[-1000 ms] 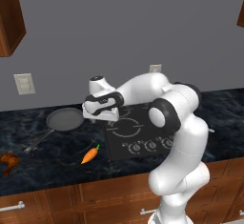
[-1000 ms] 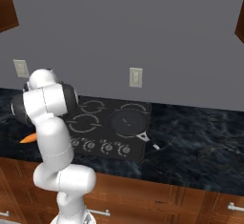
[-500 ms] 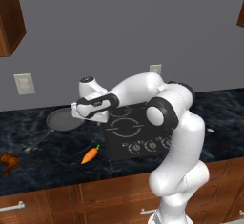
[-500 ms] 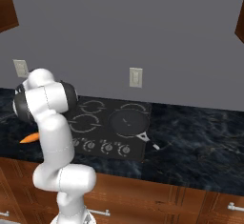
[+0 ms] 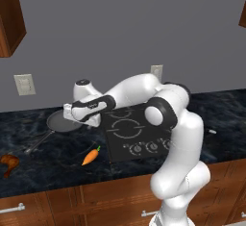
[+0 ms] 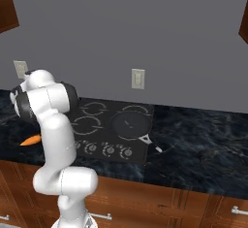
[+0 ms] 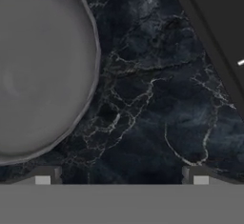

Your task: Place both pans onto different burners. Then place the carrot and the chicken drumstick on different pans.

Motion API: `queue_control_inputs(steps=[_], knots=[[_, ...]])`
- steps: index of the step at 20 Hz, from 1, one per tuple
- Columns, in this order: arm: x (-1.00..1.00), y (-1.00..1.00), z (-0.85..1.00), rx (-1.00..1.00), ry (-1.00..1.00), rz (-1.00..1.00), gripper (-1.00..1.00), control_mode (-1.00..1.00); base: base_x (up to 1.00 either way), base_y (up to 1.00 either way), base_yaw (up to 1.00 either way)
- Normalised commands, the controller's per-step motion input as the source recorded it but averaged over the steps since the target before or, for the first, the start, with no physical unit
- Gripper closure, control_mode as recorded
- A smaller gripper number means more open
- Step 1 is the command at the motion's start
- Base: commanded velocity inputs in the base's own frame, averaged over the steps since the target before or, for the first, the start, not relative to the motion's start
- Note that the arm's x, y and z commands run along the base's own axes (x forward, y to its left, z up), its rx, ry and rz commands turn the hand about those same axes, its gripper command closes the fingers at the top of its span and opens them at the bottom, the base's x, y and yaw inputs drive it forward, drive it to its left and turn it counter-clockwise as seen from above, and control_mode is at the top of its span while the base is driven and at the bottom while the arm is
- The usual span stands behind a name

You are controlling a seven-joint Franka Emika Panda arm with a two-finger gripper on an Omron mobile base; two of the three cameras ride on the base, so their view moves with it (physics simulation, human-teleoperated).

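One dark grey pan [image 5: 58,122] lies on the black marble counter left of the cooktop [image 5: 139,134], its thin handle pointing toward the front left. My gripper [image 5: 69,115] hangs open just above that pan's right rim. In the hand view the pan [image 7: 40,70] sits at the left, the open gripper [image 7: 121,179] is over bare counter beside it, and nothing is between the fingers. A second pan [image 6: 129,125] rests on the cooktop's front right burner. The front left burner [image 6: 87,124] is bare. The carrot [image 5: 90,156] lies on the counter in front of the cooktop's left corner. The chicken drumstick [image 5: 8,162] lies at the far left.
The cooktop's knob row [image 6: 107,150] runs along its front edge. Wall outlets [image 5: 24,84] are mounted behind the counter. Wooden upper cabinets [image 5: 9,18] hang at the left. The cooktop edge [image 7: 214,42] crosses the hand view's upper right corner.
The arm has swung left from over the cooktop's edge to above the counter pan's right rim. The jaws have stayed open. Pans, carrot and drumstick have not moved.
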Motion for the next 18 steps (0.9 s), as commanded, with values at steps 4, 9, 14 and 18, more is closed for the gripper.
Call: queue_control_inputs(steps=[4, 9, 14, 18], knots=[[0.0, 0.39, 0.02, 0.03, 0.0, 0.0, -1.0, -1.0, 0.0, 0.0, 0.0], [0.0, 0.42, 0.01, 0.0, 0.0, 0.0, -1.0, -1.0, 0.0, 0.0, 0.0], [0.0, 0.42, 0.0, 0.0, 0.01, 0.0, -1.0, -1.0, 0.0, 0.0, 0.0], [0.0, 0.37, 0.0, 0.0, 0.03, 0.0, -1.0, -1.0, 0.0, 0.0, 0.0]])
